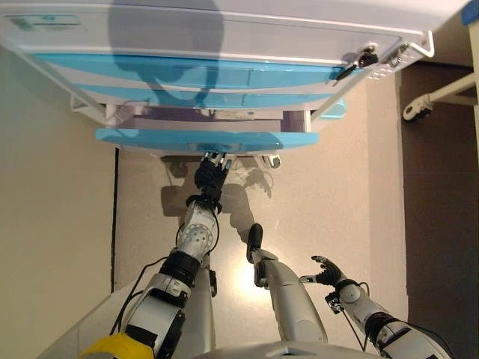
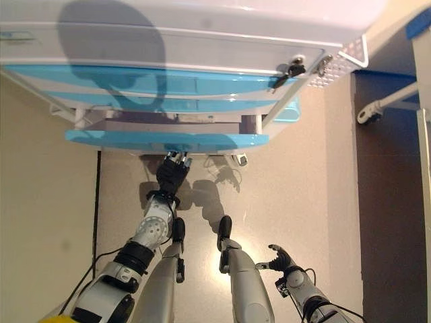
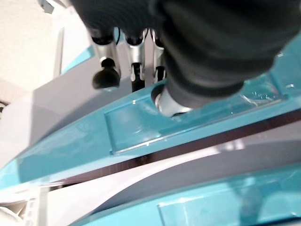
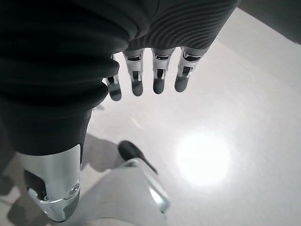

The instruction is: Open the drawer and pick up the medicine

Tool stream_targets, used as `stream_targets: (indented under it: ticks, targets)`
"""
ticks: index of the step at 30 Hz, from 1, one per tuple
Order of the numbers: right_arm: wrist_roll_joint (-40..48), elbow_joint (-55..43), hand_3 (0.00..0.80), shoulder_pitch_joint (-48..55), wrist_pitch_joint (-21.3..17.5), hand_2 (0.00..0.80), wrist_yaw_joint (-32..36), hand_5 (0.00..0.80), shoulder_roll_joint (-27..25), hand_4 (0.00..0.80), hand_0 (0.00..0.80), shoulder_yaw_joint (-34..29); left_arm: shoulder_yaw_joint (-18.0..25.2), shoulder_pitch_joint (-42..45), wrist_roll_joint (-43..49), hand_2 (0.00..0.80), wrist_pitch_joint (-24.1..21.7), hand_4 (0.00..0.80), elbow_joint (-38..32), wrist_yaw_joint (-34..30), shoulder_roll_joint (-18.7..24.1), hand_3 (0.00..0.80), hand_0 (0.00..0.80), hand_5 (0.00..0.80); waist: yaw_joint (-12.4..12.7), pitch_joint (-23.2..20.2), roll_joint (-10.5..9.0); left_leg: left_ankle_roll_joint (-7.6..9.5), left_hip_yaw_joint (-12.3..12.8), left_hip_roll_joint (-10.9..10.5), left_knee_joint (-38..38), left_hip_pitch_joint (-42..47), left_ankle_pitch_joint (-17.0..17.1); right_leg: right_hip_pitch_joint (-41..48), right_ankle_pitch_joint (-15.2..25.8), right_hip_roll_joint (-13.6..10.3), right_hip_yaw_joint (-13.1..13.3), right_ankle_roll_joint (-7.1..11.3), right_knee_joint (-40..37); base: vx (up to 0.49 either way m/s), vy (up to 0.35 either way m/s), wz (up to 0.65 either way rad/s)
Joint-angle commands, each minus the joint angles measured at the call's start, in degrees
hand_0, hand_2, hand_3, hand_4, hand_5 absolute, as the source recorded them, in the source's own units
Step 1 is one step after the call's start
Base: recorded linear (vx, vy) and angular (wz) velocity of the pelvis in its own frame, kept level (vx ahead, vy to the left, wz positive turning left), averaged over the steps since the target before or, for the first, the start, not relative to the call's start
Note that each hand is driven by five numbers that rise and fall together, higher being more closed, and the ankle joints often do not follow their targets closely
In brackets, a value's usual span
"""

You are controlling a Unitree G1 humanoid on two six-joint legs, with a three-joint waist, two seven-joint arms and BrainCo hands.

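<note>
The left hand [image 1: 210, 176] reaches up to the underside of the lowest drawer [image 1: 206, 139], a pale blue front that stands out further from the white cabinet [image 1: 224, 34] than the two blue drawer fronts above it. In the head views the fingers end right at the lower edge of that front, at about its middle. In the left wrist view the thumb sits in the recessed handle [image 3: 141, 127] of the drawer front, while the fingers [image 3: 105, 77] run along the other side of the front, bent a little, so the hand pinches the front between thumb and fingers. Behind the pulled-out front, beyond the left hand, a narrow dark gap shows into the drawer, with something small and pale inside it that is too dim to make out; whether that is the medicine cannot be told, and no medicine shows in either hand. The right hand [image 1: 327, 271] hangs low and well apart from the cabinet, off to the far side of the left hand, over the pale speckled floor [image 1: 329, 187]. In its own wrist view its fingers [image 4: 159, 82] are nearly straight and relaxed, spread in a row, with the thumb apart, and nothing lies between them.
</note>
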Motion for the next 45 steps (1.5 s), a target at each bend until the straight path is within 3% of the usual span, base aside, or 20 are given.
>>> stream_targets:
  ticks: [1,9,15,18,27,32,45]
  targets:
    - [-1.28,0.46,0.0,2.8,-0.74,0.0,-1.35,0.0,-0.88,0.0,0.0,0.88,3.15,1.79,0.78,0.8,-2.09,0.8,-8.57,-4.29,2.41,0.8,0.8,0.8,3.03,-3.31,-1.41,1.08,-0.34,-1.19,-2.25,-1.79,2.51,-1.82,1.34,-0.52,-1.91,3.51,2.12,0.023,-0.127,0.48]
    - [-1.97,0.92,0.0,3.81,-0.36,0.0,-2.65,0.0,-1.24,0.0,0.0,-0.98,2.74,9.53,1.46,0.8,1.39,0.8,-8.25,-5.82,3.78,0.8,0.8,0.8,5.55,-2.91,0.86,0.2,-6.1,-2.66,-1.08,-2.03,3.69,0.48,-2.98,-1.84,-7.83,2.16,6.42,0.001,-0.095,0.49]
    - [-3.46,0.8,0.0,4.66,0.2,0.0,-2.63,0.0,-3.21,0.0,0.0,-2.9,4.19,17.7,1.43,0.8,4.74,0.8,-9.86,-7.98,5.68,0.8,0.8,0.8,7.29,-1.89,4.26,0.49,-9.28,-4.94,4.68,-3.4,1.99,1.25,-6.02,-3.49,-10.08,1.18,12.14,-0.015,0.0,0.45]
    - [-3.91,0.88,0.0,4.84,0.4,0.0,-2.38,0.0,-3.8,0.0,0.0,-3.51,5.53,20.16,1.39,0.8,5.26,0.8,-9.25,-8.28,5.85,0.8,0.8,0.8,7.7,-1.68,5.16,0.71,-9.53,-5.36,6.38,-3.64,1.24,1.44,-6.78,-3.89,-10.3,0.96,13.62,-0.017,0.033,0.24]
    - [-5.57,1.51,0.0,5.41,0.9,0.0,-2.0,0.0,-5.74,0.0,0.0,-5.2,14.26,31.2,-2.54,0.8,6.85,0.8,-3.82,-7.14,5.79,0.8,0.8,0.8,9.83,-1.65,6.85,1.75,-8.13,-5.3,10.25,-2.32,-1.53,2.7,-7.35,-4.28,-8.65,1.21,15.85,0.005,0.044,0.04]
    - [-5.92,1.56,0.0,5.54,1.13,0.0,-1.86,0.0,-6.43,0.0,0.0,-5.52,16.44,33.61,-3.39,0.8,8.0,0.8,0.62,-6.9,6.61,0.8,0.8,0.8,10.15,-1.65,6.87,2.12,-6.84,-5.04,10.6,-1.55,-2.16,2.99,-7.01,-4.42,-7.77,1.59,15.71,0.017,0.036,-0.11]
    - [-4.73,1.05,0.0,4.83,1.2,0.0,-2.01,0.0,-6.33,0.0,0.0,-5.55,20.32,30.87,2.43,0.8,5.69,0.8,12.1,-5.88,6.55,0.8,0.8,0.8,9.93,-0.44,6.17,3.09,-4.02,-5.04,10.59,-0.06,-3.28,3.5,-5.77,-4.78,-4.99,2.57,14.85,0.023,0.044,-0.09]
